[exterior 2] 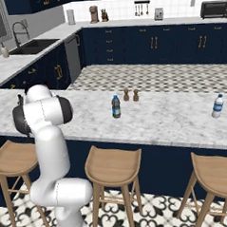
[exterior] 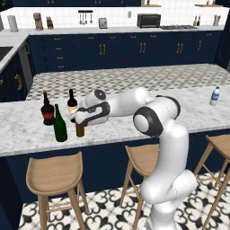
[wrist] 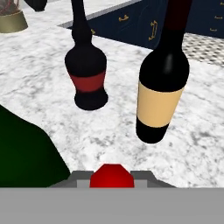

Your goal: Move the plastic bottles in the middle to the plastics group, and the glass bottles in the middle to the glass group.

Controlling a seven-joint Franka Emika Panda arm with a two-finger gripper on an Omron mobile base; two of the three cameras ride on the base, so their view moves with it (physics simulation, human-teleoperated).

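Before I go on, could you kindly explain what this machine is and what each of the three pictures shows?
It is a white robot arm on a mobile base in a rendered kitchen. Two pictures come from cameras behind it, left and right; the third looks along its end effector.

On the marble counter stand a squat red-labelled wine bottle, a yellow-labelled wine bottle and a plain green bottle. The end effector sits over an amber bottle; whether it grips is unclear. Further along are a bluish bottle, two wooden shakers and a water bottle.
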